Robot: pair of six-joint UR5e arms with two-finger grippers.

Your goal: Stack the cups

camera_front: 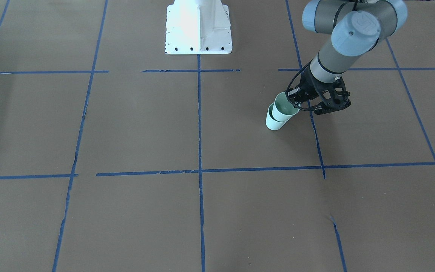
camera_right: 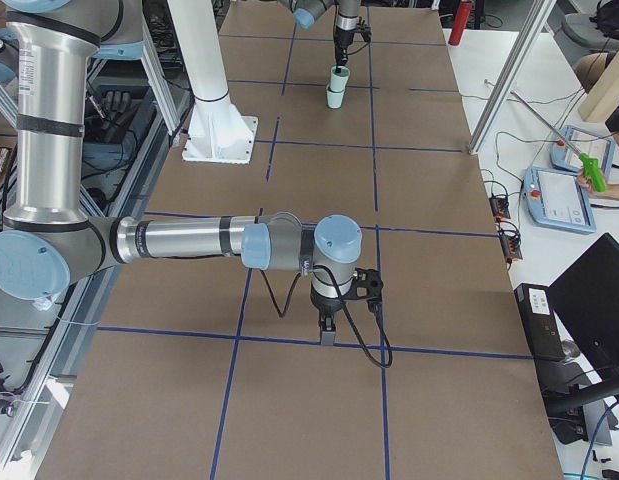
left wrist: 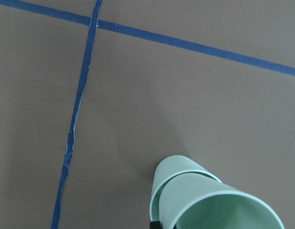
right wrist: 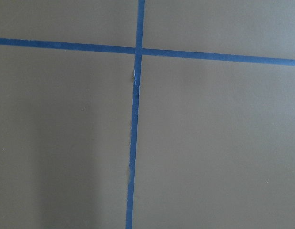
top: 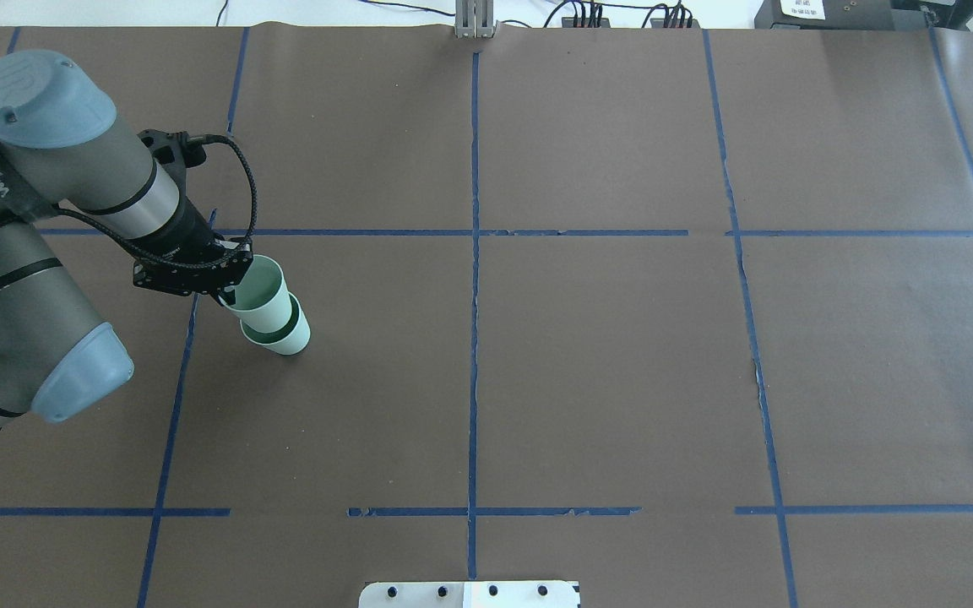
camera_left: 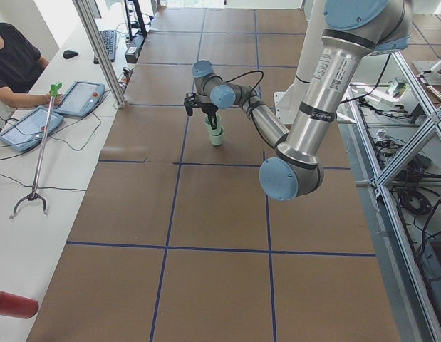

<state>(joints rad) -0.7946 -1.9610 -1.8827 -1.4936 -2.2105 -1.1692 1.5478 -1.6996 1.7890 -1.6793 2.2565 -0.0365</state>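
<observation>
Two pale mint-green cups stand on the brown table on my left side. The upper cup (camera_front: 283,107) sits tilted inside the lower cup (camera_front: 274,122); both also show in the overhead view, upper cup (top: 263,295) over lower cup (top: 288,338). My left gripper (camera_front: 296,102) is shut on the upper cup's rim on the side toward my left. The left wrist view shows the upper cup (left wrist: 223,210) nested in the lower cup (left wrist: 178,169). My right gripper (camera_right: 327,333) shows only in the exterior right view, low over the table; I cannot tell if it is open or shut.
The white robot base (camera_front: 198,28) stands at the table's edge. Blue tape lines (top: 474,253) cross the brown paper. Tablets (camera_left: 35,125) and a grabber tool (camera_left: 38,153) lie on a side bench, with an operator beside them.
</observation>
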